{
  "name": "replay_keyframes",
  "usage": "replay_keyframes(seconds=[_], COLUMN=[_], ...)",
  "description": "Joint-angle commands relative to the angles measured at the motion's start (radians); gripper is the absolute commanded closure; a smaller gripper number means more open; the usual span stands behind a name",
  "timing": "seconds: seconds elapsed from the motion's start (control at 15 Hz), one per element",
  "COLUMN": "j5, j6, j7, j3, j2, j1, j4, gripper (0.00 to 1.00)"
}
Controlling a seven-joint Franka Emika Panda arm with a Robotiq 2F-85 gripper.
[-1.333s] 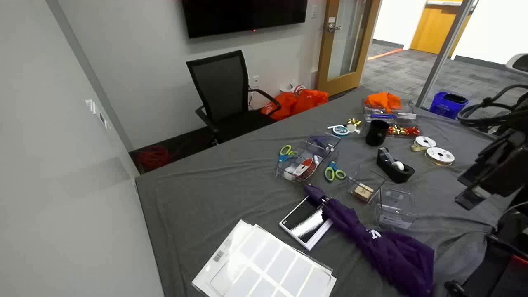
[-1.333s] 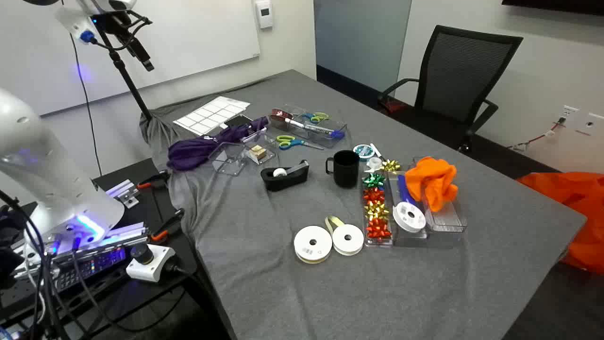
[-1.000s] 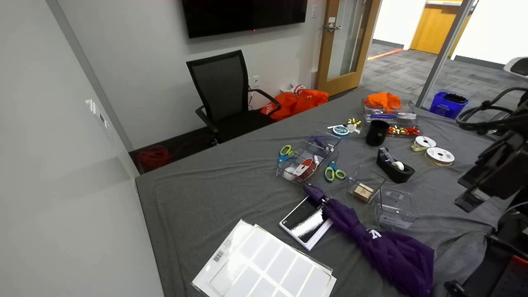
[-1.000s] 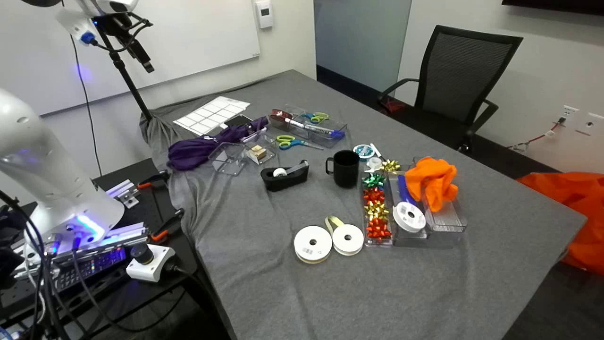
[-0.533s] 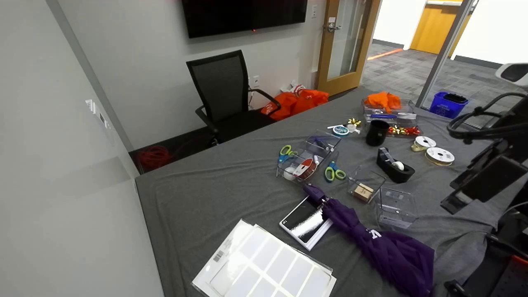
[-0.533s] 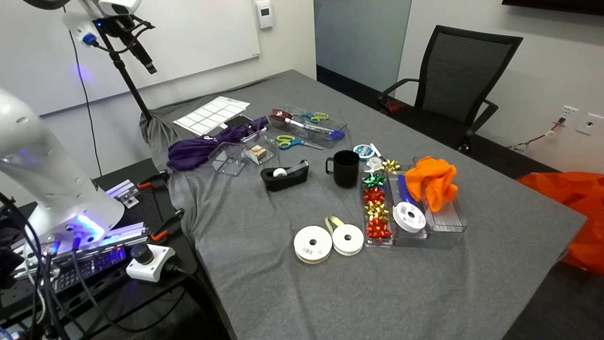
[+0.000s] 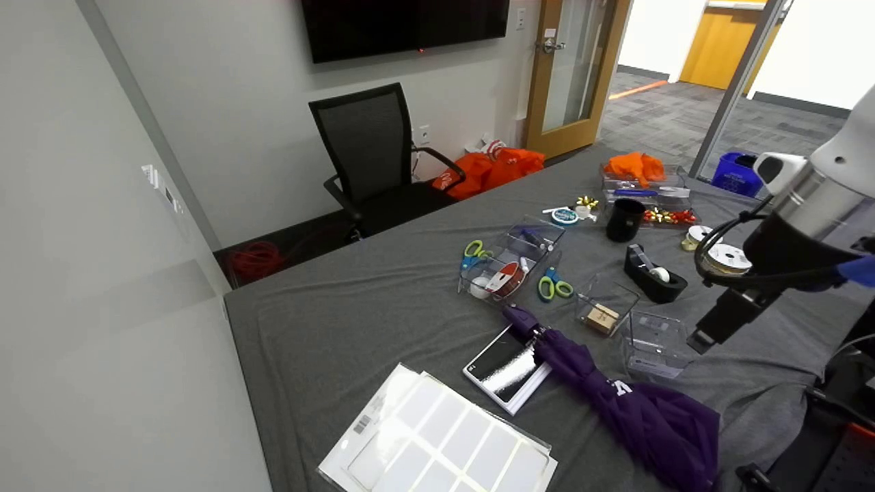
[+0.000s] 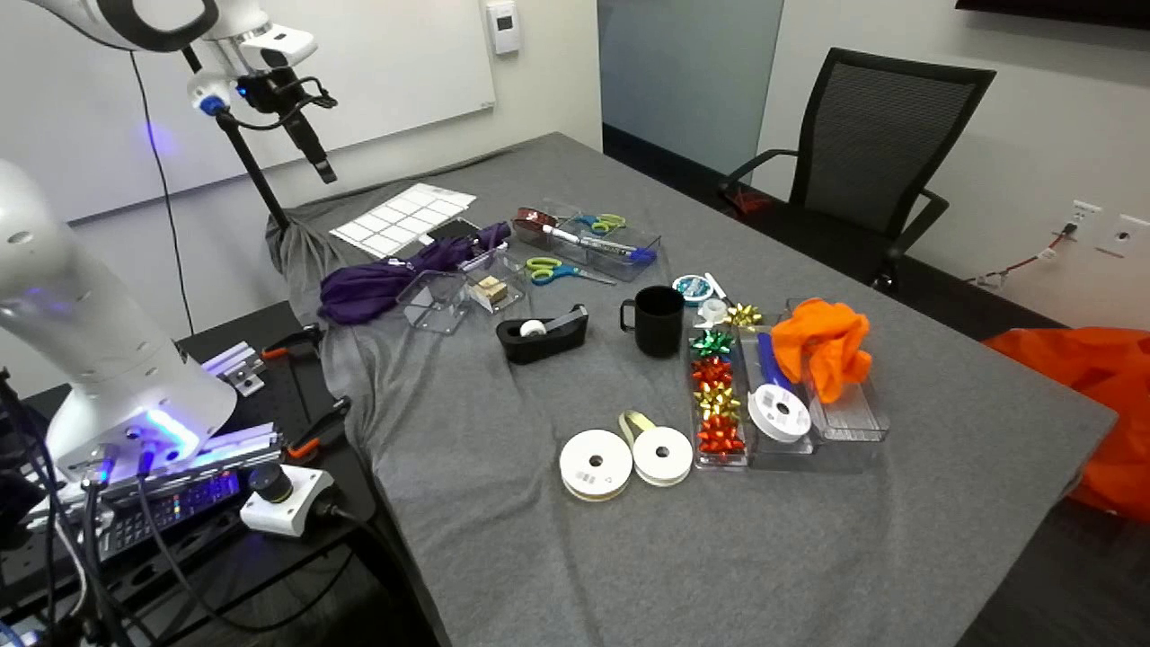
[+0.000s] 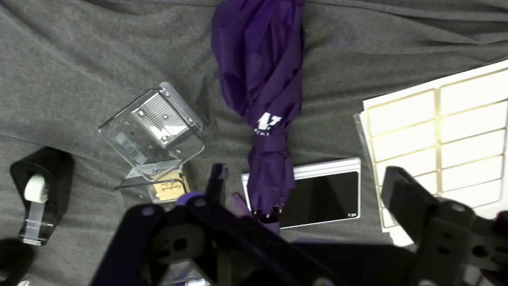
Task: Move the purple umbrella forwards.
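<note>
Gray cloth [image 7: 342,328] bears the purple umbrella [image 7: 603,393], far part crossing a black-faced box [image 7: 504,369], and we hold our gripper [image 9: 307,175] spread wide, probably to straddle its folds.

An exterior view is looking from high over the desk [image 7: 328,321] toward its edge by the chair [image 7: 362,133], label sheets [image 7: 448,441] lying nearest. An exterior view is facing the edge under the whiteboard [image 8: 395,63], those sheets lying far off. Both are showing the corner between these edges. Closest in, the wrist view is pointing steeply down; all three are sharing the purple umbrella [image 9: 270,91].
</note>
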Motion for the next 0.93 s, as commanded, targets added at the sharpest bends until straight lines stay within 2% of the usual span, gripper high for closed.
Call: replay_keyframes(seconds=[0.0,0.13,0.2,0.33,0.6,0.87], j5=[-0.099,-0.115,-0.093,-0.101,-0.101,-0.103], j6=[0.108,0.213,0.125,0.179,0.190,0.251], j7=[0.034,0.050,0.031,0.035,0.036,0.014], j3=[0.015,0.006,-0.009,-0.011,-0.012,-0.019], j2=[0.115,0.175,0.099,0.147,0.162,0.287], j1=[-0.080,-0.098,-0.062,-0.076,-0.078,-0.086], j4=[0.011,0.005,0.000,0.001,0.001,0.018], gripper=[0.00,0.00,0.00,0.00,0.00,0.00])
